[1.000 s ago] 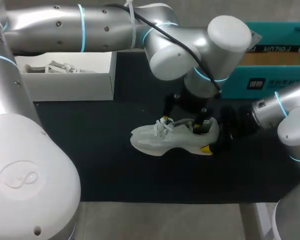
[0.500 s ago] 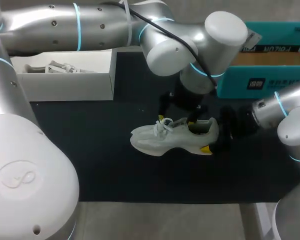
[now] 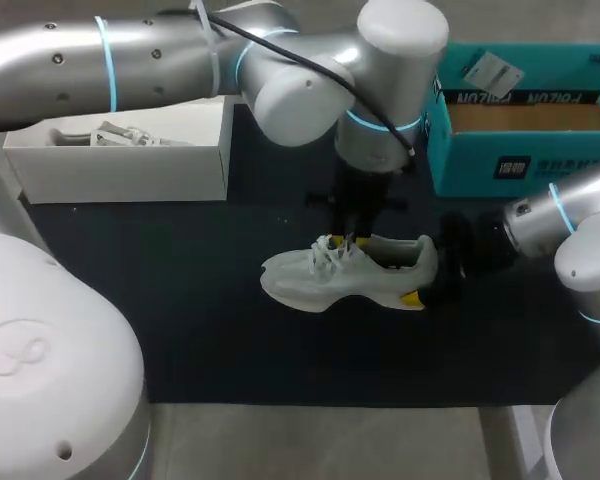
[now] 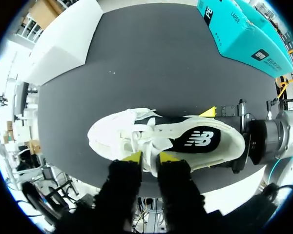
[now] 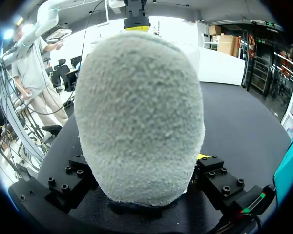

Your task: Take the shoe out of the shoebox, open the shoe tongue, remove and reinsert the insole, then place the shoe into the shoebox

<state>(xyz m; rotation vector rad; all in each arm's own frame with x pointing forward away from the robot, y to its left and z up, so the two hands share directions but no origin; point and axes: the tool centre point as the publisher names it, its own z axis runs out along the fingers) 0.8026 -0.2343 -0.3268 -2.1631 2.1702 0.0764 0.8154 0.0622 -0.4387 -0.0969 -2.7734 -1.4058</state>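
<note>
Now that my left gripper (image 4: 150, 157) has shifted from heel opening to laces, its tips look slightly apart, either side of the tongue (image 4: 150, 142) of the white mesh sneaker (image 3: 310, 280). It sits on the black tabletop (image 3: 180, 300), outside the teal cardboard shoebox (image 3: 500, 165), with my right gripper (image 3: 426, 270) clamping its heel. Tongue-opening is next.

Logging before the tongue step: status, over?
Left tool partly open around the tongue at the laces. Right tool shut on its heel. Shoe upright on mat. Teal box and white box apart from it.
</note>
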